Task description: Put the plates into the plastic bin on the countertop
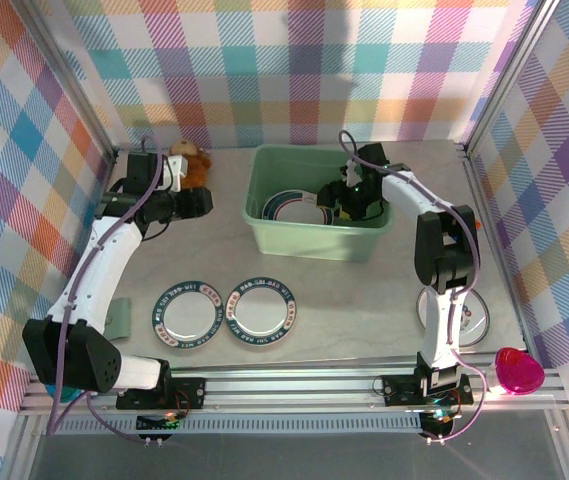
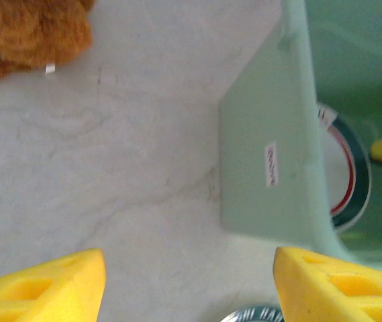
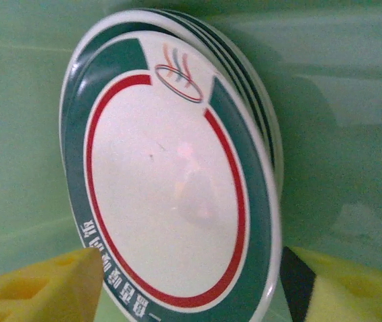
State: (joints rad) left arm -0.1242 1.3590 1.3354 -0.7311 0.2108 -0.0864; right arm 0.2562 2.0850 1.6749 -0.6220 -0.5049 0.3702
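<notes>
Yellow pads (image 3: 43,288) of the right gripper (image 3: 191,295) stand wide apart either side of the near rim of a teal-and-red banded plate (image 3: 170,174), which tops a stack inside the plastic bin (image 3: 352,134); nothing pinched. Left wrist: left gripper (image 2: 187,288) wide and empty over bare countertop (image 2: 110,168), bin wall ahead-right of it, brown plush toy (image 2: 29,33) ahead-left. Overhead: right gripper is down inside the bin, left gripper is beside the bin's left wall and apart from it, and two loose plates (image 1: 188,313) lie well behind it.
</notes>
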